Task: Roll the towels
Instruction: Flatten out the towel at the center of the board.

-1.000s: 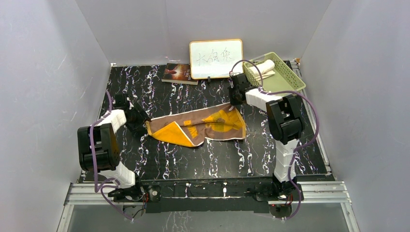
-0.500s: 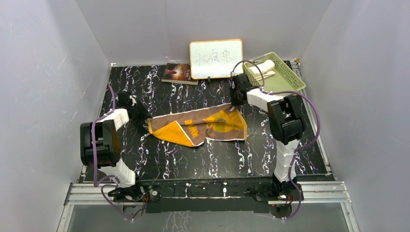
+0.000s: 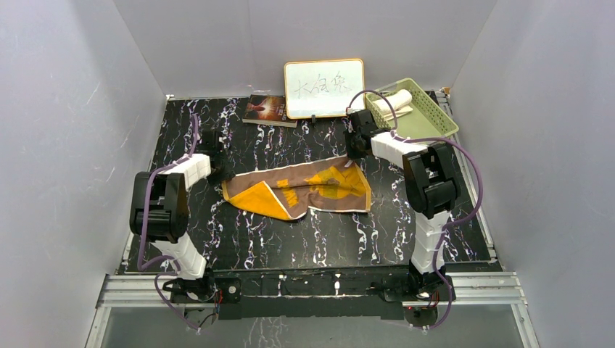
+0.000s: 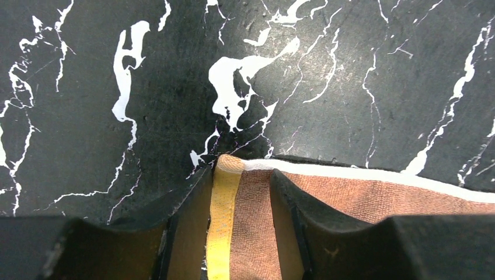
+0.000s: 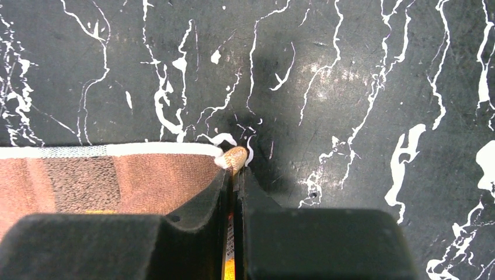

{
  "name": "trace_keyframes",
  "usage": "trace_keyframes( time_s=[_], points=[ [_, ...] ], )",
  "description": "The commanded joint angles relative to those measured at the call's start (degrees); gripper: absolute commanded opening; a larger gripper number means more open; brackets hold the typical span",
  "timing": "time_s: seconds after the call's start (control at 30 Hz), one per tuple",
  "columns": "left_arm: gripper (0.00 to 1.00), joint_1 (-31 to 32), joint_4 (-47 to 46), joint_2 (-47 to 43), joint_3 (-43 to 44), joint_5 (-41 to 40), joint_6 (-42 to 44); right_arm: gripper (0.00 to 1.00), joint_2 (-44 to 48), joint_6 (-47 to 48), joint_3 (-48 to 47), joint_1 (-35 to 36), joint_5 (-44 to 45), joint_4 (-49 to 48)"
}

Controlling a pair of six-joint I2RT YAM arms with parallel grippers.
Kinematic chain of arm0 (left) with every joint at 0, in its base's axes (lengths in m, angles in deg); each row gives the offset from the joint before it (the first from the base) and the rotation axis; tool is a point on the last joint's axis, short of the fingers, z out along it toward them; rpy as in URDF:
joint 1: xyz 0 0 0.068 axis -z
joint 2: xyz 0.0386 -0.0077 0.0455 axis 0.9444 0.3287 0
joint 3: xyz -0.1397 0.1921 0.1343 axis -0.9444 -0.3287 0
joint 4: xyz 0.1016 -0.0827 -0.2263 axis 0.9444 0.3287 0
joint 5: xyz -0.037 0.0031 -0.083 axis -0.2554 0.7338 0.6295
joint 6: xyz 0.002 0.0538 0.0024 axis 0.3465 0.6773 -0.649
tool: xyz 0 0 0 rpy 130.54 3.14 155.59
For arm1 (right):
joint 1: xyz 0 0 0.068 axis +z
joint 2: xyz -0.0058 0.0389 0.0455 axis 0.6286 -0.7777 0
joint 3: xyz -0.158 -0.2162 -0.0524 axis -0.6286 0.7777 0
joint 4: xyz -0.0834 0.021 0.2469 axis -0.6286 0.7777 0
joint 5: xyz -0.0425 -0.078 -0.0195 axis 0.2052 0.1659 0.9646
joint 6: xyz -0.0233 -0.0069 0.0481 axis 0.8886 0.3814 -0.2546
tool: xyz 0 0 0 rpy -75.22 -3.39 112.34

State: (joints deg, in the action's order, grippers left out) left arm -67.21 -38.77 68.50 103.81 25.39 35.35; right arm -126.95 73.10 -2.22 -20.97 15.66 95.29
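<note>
The orange-yellow and brown towel [image 3: 312,187] lies spread across the middle of the black marble table, its near left part folded over to show yellow. My left gripper [image 3: 223,174] stands open at the towel's far left corner [image 4: 229,164]. Its jaws straddle the yellow hem and brown cloth [image 4: 251,204], which lie flat between them. My right gripper [image 3: 353,151] is shut on the towel's far right corner [image 5: 235,157], pinched at the fingertips. The cream-white towel [image 3: 395,100] lies rolled in the green basket [image 3: 435,116].
A whiteboard with an orange frame [image 3: 324,88] stands at the back, with a dark book [image 3: 268,109] to its left. The green basket sits at the back right corner. Grey walls close in the table on three sides.
My left arm has swung away from me and to the right, up to the towel's left corner, and its jaws have narrowed around it. The right gripper keeps its hold and has not moved.
</note>
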Motion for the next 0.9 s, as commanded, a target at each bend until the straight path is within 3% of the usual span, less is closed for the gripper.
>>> trace_keyframes(
  time_s=[0.0,0.13,0.2,0.33,0.5,0.73,0.87],
  points=[
    [0.37,1.1,6.6,5.4,-3.1,-1.3,0.3,0.00,4.2,0.1,0.1,0.1,-0.1,-0.8],
    [0.20,1.4,7.0,8.0,-3.1,-0.5,0.3,0.00,4.2,0.1,0.0,0.1,-0.6,-0.9],
    [0.00,1.4,6.6,8.5,-3.6,-0.7,-0.2,0.00,4.3,0.1,0.0,0.1,-0.6,-0.8],
    [0.00,0.9,6.4,6.4,-3.6,-1.3,-0.5,0.00,5.4,-0.3,0.0,-0.6,-2.6,-1.0],
    [0.00,-2.8,10.8,-2.9,4.7,-2.0,0.4,0.00,11.0,-2.1,-1.2,-2.8,-4.5,-1.9],
    [0.00,-4.9,18.6,-13.4,24.6,-2.7,7.0,0.00,28.3,-2.0,-0.5,-3.0,-2.2,-5.0],
    [0.00,-5.2,19.6,-22.1,28.1,-2.5,9.1,0.00,39.6,-2.2,3.0,-3.0,-1.6,-7.8]
  ],
)
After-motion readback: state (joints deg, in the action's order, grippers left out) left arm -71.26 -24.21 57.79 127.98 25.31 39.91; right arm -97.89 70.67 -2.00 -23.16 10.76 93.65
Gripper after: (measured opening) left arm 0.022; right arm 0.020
